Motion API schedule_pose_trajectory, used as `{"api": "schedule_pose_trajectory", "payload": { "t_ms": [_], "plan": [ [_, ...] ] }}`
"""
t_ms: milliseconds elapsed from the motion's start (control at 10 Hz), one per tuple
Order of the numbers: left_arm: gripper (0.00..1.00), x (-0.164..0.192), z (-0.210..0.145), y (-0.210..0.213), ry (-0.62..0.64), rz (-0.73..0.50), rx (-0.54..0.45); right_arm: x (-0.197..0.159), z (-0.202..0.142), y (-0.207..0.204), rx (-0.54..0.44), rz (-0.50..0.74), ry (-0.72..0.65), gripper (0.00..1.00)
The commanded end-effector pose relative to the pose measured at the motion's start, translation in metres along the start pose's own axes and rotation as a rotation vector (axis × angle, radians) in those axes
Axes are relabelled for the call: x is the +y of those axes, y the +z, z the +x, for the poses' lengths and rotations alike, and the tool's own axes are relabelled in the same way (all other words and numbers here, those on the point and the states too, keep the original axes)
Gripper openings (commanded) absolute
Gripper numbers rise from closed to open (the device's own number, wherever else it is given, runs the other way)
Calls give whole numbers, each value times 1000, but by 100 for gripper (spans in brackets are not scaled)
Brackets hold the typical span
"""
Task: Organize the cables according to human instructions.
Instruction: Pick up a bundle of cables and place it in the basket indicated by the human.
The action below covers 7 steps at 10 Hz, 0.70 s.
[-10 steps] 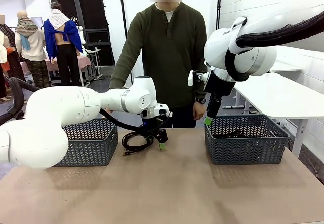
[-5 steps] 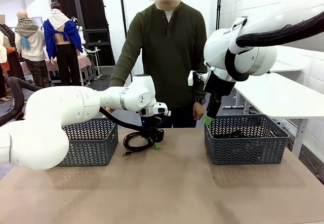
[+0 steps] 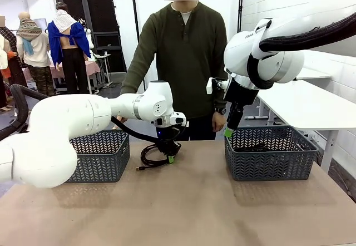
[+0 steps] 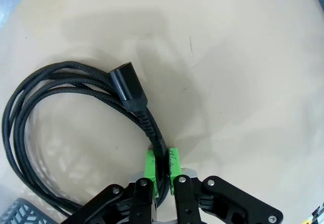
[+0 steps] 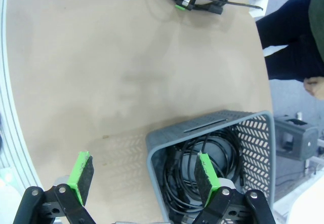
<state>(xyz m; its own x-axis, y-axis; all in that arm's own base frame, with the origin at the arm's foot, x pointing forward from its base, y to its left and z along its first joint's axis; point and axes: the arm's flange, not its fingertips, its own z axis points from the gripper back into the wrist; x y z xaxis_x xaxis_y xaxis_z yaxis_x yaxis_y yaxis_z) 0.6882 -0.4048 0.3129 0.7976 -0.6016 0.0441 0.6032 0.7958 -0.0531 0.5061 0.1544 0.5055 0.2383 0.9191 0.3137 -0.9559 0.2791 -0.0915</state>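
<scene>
The left fingers (image 4: 161, 169) pinch the cord of a coiled black cable (image 4: 76, 89) lying on the bench (image 3: 183, 207), just below its plug (image 4: 129, 87). The right fingers (image 5: 144, 181) stand spread above a grey basket (image 5: 263, 127) holding more cables (image 5: 202, 168).

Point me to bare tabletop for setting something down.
Free: the near half of the table and the strip between the left gripper and the right basket. Crowded: beside the left basket, where that gripper pinches the coiled cable.
</scene>
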Motion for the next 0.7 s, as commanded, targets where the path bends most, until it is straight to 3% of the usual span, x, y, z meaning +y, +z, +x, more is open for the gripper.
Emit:
{"api": "schedule_pose_trajectory", "payload": {
  "t_ms": [0, 300, 600],
  "plan": [
    [0, -1, 17, 6, 28, 56, 25, 0, 1, 0, 1, -4, -6, 100],
    [0, -3, 11, 32, 57, 63, 1, 0, 1, 0, 1, -4, -6, 100],
    [0, -22, -7, 96, -126, 56, -3, 0, 1, 0, 1, -4, -6, 100]
  ]
}}
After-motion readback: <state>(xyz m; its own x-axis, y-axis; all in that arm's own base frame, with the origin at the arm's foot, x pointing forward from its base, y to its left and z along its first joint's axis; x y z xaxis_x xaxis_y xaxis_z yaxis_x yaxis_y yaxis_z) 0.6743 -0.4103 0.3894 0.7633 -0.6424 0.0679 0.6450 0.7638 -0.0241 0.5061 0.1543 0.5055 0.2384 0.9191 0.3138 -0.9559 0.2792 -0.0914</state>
